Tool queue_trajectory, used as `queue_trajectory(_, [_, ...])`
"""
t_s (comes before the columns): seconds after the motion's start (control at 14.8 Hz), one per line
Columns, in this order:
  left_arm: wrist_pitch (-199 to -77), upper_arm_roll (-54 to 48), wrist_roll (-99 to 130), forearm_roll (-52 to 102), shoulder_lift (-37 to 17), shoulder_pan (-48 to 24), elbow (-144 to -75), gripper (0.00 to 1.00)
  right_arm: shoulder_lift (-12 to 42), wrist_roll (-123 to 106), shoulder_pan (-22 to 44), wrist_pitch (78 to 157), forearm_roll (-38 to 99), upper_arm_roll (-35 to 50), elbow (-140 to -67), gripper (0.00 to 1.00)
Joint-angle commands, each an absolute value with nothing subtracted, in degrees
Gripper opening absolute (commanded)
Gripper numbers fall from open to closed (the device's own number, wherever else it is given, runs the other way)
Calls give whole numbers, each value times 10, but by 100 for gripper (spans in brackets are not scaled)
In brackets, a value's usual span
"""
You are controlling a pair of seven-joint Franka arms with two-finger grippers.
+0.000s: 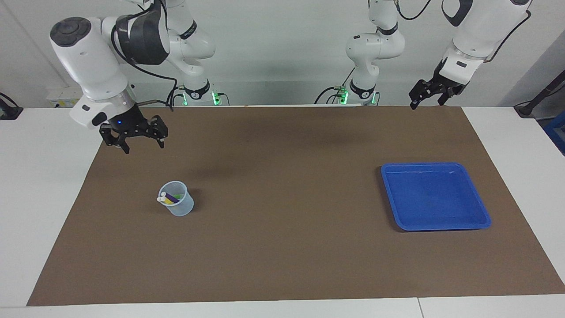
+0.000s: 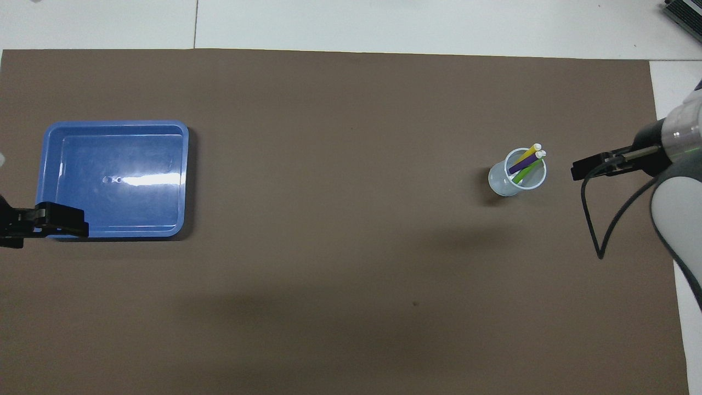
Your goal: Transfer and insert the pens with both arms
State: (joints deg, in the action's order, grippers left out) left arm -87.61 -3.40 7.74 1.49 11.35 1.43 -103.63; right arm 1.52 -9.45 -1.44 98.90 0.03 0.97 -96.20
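now the three pens stand together in a small clear plastic cup (image 1: 176,205) on the big brown paper mat (image 1: 282,247). the cup is toward the right arm's end of the table. it stands upright. the yellow pen (image 2: 525,155), the purple pen (image 2: 520,164) and the bright green pen (image 2: 524,172) all lean the same way inside it, and their pale cap ends stick out over the rim. in the view from across the table you can see the pale caps and bits of purple, yellow and green through the clear side.

the right gripper (image 1: 140,142) hangs in the air over the edge of the mat, well apart from the cup and higher than it. its two black fingers are spread wide and hold nothing. the big white right arm (image 1: 90,57) bends up above it.

the left gripper (image 1: 426,98) is up in the air too, over the tray's corner at the left end of the mat. its fingers are spread apart and hold nothing. the white left arm (image 1: 472,26) goes up out of the picture.

a flat blue plastic tray with a low rim (image 1: 435,226) lies on the mat toward the left arm's end of the table, well apart from the cup. nothing lies in it.

the mat lies on a white table (image 1: 26,198).
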Motion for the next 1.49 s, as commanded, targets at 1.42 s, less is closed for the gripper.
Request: queue_trajectory(1.42, [-908,-31,107,3,-4,-44,-919,100,-13,-88,-25,961,-4,18,-977,100])
